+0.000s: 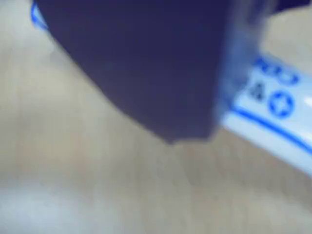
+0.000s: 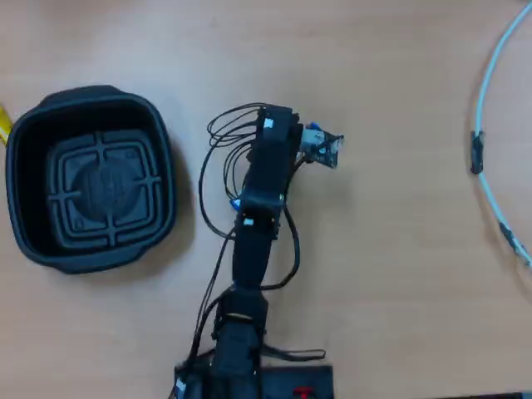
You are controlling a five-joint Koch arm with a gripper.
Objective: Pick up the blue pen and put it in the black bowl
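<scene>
The blue pen (image 1: 273, 107) shows in the wrist view as a white barrel with blue print, running from the right edge behind a dark jaw; a blue bit shows at the top left. In the overhead view the pen (image 2: 322, 147) pokes out to the right from under the arm's head. My gripper (image 1: 187, 134) sits right over the pen, and in the overhead view (image 2: 293, 154) it is in the middle of the table. Only one blurred jaw shows, so its state is unclear. The black bowl (image 2: 163, 158) stands empty at the left, well apart from the gripper.
A thin pale blue cable (image 2: 486, 91) curves along the right edge of the wooden table. A yellow thing (image 2: 3, 126) peeks in at the far left beside the bowl. The arm's base (image 2: 241, 370) and black wires sit at the bottom centre.
</scene>
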